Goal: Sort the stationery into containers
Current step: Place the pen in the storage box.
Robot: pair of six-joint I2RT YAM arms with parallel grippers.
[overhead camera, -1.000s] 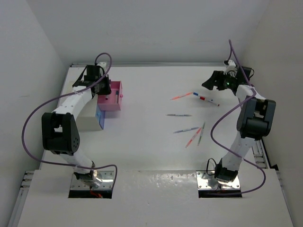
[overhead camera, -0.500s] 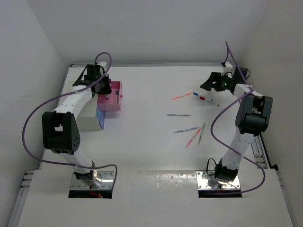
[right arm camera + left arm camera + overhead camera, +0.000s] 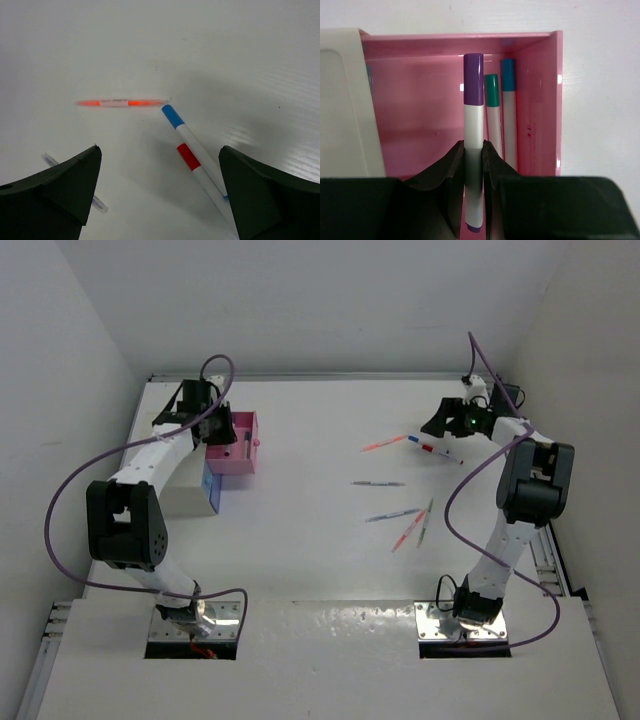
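Note:
My left gripper [image 3: 474,172] is shut on a white marker with a purple cap [image 3: 473,125] and holds it over the open pink drawer-box [image 3: 420,110]. Two markers, one green-capped [image 3: 493,115] and one blue-capped [image 3: 509,110], lie inside by the right wall. The pink box [image 3: 236,445] stands at the far left, with the blue box [image 3: 211,485] in front of it. My right gripper [image 3: 160,165] is open and empty above a blue-capped marker [image 3: 186,134] and a red-capped marker [image 3: 200,172]. An orange pen [image 3: 121,103] lies beyond them.
A white cabinet block [image 3: 180,490] stands left of the blue box. Several more pens lie mid-table, a grey one [image 3: 378,483], a blue-grey one [image 3: 393,514], a pink one [image 3: 408,531] and a green one [image 3: 426,521]. White walls close in on both sides.
My right gripper has moved a little down toward the blue-capped and red-capped markers. My left gripper has stayed over the pink box.

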